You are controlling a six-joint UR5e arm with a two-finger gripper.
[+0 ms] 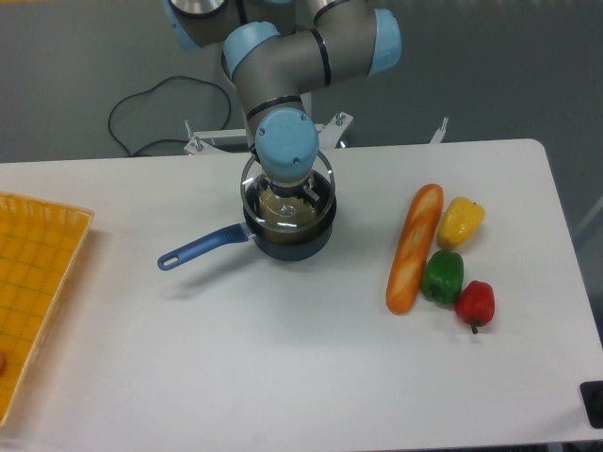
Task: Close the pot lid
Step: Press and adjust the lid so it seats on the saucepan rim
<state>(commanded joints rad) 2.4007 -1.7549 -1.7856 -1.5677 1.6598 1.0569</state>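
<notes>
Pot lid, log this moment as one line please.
arm: over pot | lid: on/above pot, seating unclear | hand: at lid, state hidden | task: closing

A robotics lab, not a kitchen. A grey-and-blue industrial arm [292, 56] stands at twelve o'clock over a plain white counter [283, 348]. Behind it lie bare grey floor [490, 66] and a loose black cable [151, 118] at eleven o'clock. The bread [413, 247] and peppers [443, 277] at three o'clock look like plastic props, and a yellow tray [33, 282] sits at nine o'clock.
</notes>
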